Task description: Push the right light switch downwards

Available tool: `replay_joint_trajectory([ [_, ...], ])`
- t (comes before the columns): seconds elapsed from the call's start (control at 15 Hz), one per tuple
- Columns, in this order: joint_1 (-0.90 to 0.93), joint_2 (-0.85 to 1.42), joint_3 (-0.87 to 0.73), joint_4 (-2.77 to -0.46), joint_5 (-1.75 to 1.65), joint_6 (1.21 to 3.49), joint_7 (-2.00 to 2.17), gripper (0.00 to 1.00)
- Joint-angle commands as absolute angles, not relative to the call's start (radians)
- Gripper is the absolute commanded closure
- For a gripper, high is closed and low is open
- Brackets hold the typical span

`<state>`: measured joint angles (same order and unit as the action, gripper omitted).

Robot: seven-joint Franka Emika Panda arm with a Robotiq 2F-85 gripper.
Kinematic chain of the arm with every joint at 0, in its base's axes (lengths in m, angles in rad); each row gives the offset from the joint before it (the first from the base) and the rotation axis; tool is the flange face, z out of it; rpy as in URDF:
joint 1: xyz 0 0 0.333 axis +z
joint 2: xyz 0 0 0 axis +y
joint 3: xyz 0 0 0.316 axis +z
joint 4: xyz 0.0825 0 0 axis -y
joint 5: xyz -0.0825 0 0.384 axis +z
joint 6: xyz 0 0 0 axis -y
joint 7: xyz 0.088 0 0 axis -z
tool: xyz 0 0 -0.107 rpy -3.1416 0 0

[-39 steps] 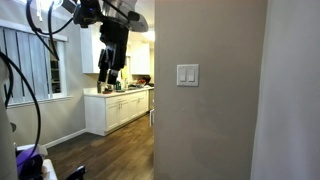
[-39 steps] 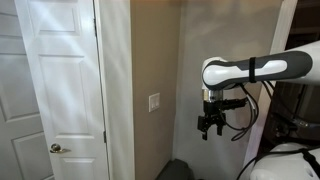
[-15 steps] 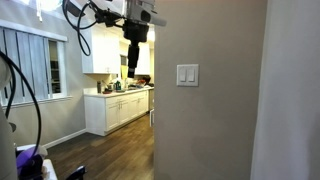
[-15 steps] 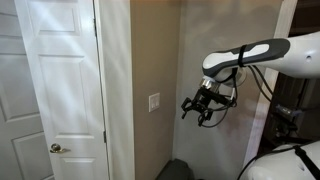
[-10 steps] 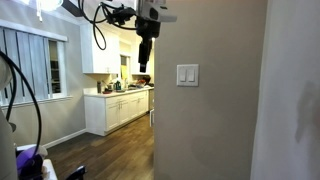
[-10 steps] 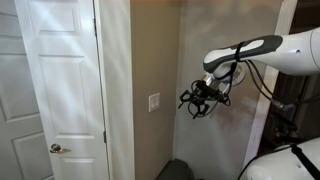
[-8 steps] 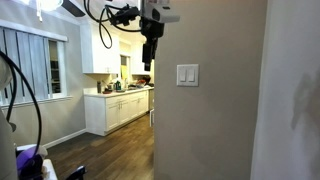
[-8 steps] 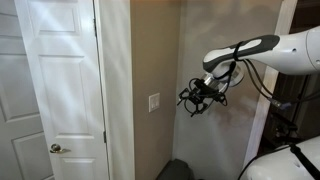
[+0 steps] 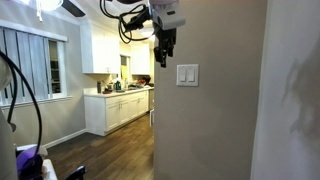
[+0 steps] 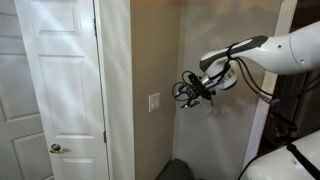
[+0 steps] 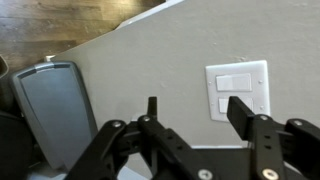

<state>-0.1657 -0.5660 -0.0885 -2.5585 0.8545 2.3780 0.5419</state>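
A small white wall plate [image 9: 187, 75] with two rocker paddles sits on the beige wall; it also shows in an exterior view [image 10: 154, 101]. The right light switch [image 9: 192, 75] is its right-hand paddle. In the wrist view the plate [image 11: 238, 69] appears turned on its side. There the right light switch [image 11: 222, 104] is the lower paddle, partly behind one finger. My gripper [image 11: 196, 112] is open and empty, a short way off the wall, apart from the plate. In both exterior views the gripper [image 9: 165, 55] [image 10: 184, 93] hangs close to the plate.
A white panelled door [image 10: 60, 90] stands beside the wall corner. A grey bin [image 11: 55, 110] sits on the floor below the plate. White kitchen cabinets [image 9: 118, 108] and wood floor [image 9: 100, 155] lie beyond the wall's edge.
The arm has swung the gripper steadily towards the wall plate and turned it to face the wall. The paddles look unchanged.
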Motion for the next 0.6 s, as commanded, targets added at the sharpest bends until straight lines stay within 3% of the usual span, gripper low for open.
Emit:
replay_joint_trajectory([
  [0.0,-0.167,-0.515,-0.043,-2.543,0.987,2.53,0.616,0.58],
  [0.4,-0.119,-0.416,0.038,-2.525,1.232,2.862,0.688,0.96],
  [0.53,-0.09,-0.38,0.056,-2.498,1.345,2.97,0.68,1.0],
])
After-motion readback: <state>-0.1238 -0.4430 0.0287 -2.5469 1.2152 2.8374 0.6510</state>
